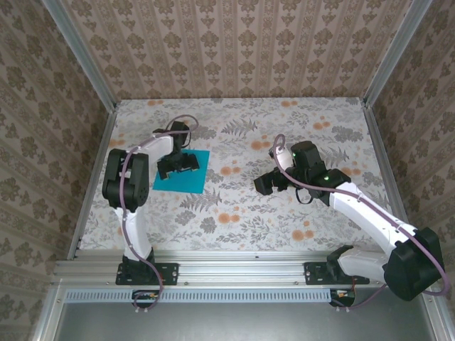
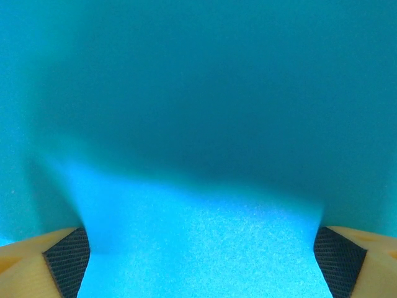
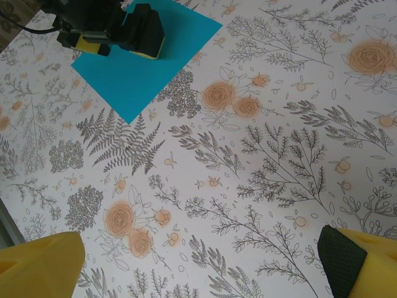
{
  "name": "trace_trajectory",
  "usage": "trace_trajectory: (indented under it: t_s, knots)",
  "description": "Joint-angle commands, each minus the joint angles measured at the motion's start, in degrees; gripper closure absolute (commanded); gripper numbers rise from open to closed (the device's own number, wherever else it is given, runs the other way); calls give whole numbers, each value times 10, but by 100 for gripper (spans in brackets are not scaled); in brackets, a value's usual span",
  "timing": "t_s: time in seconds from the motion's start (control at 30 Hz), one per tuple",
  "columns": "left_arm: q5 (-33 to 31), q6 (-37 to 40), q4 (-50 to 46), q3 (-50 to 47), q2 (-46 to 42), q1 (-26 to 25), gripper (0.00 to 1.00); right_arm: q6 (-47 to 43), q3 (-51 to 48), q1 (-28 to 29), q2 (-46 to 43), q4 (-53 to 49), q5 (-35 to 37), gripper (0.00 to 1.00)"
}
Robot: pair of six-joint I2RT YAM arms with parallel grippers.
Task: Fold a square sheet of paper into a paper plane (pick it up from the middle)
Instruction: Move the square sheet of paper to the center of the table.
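The square sheet of paper [image 1: 186,183] is teal-blue and lies flat and unfolded on the left half of the table. My left gripper [image 1: 178,166] hovers low over the sheet's middle, open. In the left wrist view the sheet [image 2: 198,124] spreads under the left gripper [image 2: 201,264], whose two pads [image 2: 67,257] stand wide apart with only paper surface between them. My right gripper [image 1: 274,182] hangs open above the bare table centre, clear of the sheet. The right wrist view has the sheet [image 3: 158,68] at top left under the left gripper [image 3: 111,34], and the right gripper [image 3: 201,267] holds nothing. The paper plane is out of view.
The table [image 1: 284,135] carries a floral cloth, seen also in the right wrist view [image 3: 267,155]. Patterned walls [image 1: 234,42] and an aluminium frame [image 1: 92,177] close in the back and both sides. The arm bases sit on the near rail [image 1: 242,270].
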Motion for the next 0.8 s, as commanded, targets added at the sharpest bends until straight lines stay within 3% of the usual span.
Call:
trace_trajectory:
  t_s: [0.0,0.3,0.77]
  knots:
    - [14,-78,-28,-28,13,-25,0,4,13,-4,4,-17,-4,0]
    - [50,-246,-34,-22,30,-129,0,6,8,-39,-3,-56,-13,0]
    - [83,-462,-20,81,96,-282,0,41,-40,-93,-43,-80,-50,0]
